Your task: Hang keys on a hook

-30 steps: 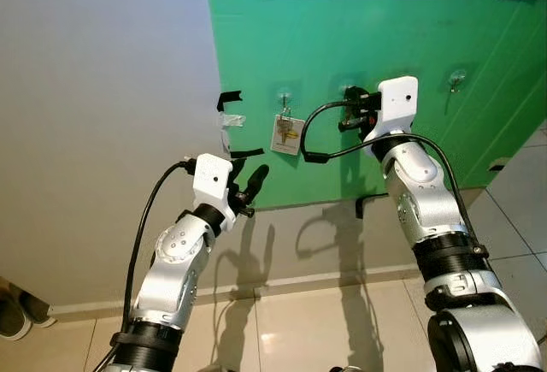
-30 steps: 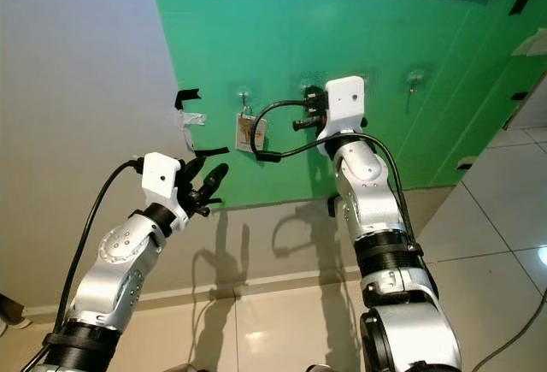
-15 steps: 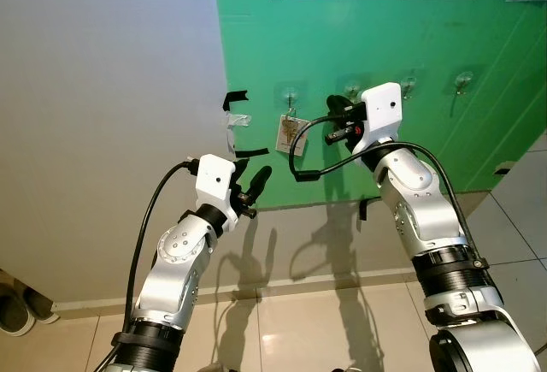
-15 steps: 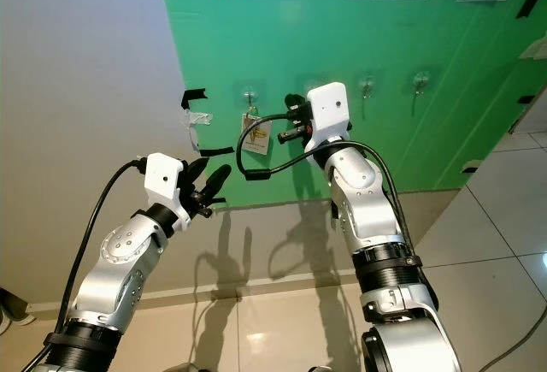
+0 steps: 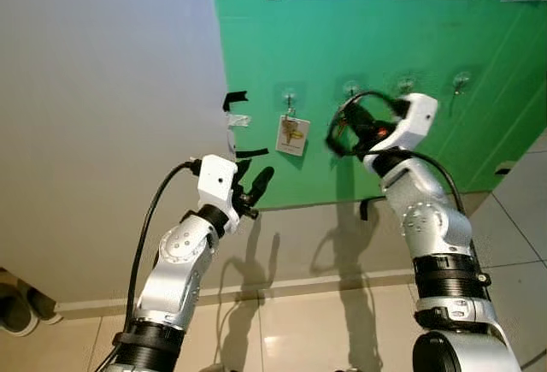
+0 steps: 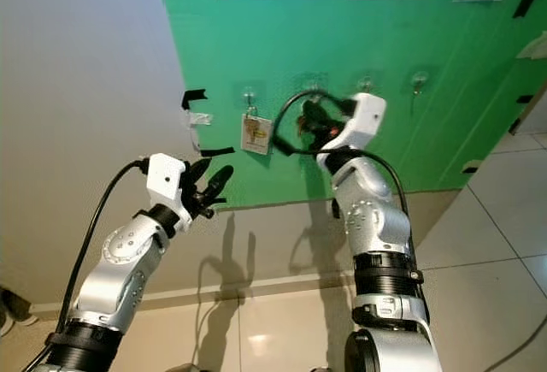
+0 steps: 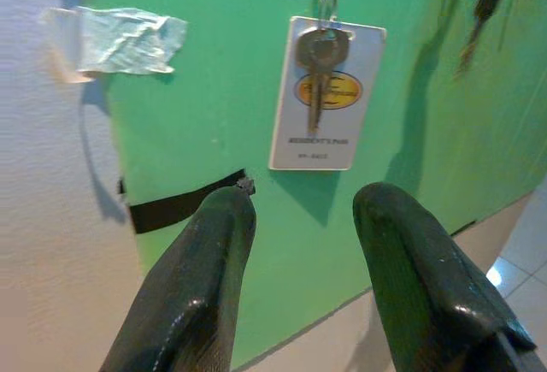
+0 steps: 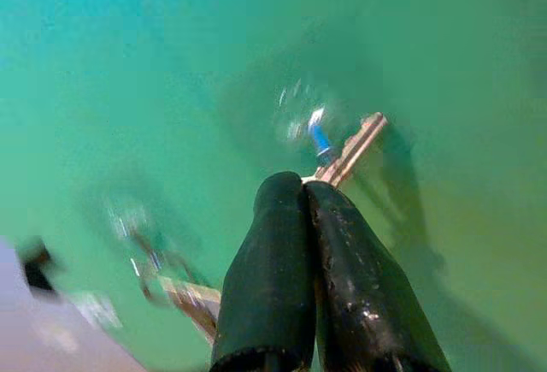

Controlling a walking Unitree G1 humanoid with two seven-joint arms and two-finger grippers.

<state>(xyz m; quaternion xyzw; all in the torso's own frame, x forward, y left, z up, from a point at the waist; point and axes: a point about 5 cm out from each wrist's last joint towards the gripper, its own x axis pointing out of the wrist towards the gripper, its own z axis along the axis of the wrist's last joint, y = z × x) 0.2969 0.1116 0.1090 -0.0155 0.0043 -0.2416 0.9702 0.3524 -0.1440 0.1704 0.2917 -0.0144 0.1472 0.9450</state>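
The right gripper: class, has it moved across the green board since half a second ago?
Yes. The right gripper, shut on a key, has swung toward the robot's right, away from the hanging white key tag, to below the second clear hook on the green board.

On the board (image 5: 359, 47), a tagged key (image 5: 291, 135) is hanging from the leftmost hook (image 5: 289, 96); the right gripper (image 8: 318, 186), seemingly pinching a key (image 8: 350, 148), is sitting right of it.

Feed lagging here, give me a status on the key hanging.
Right gripper shut on key, raised at green board by second hook. Left gripper open, idle below tagged key. Nothing blocking.
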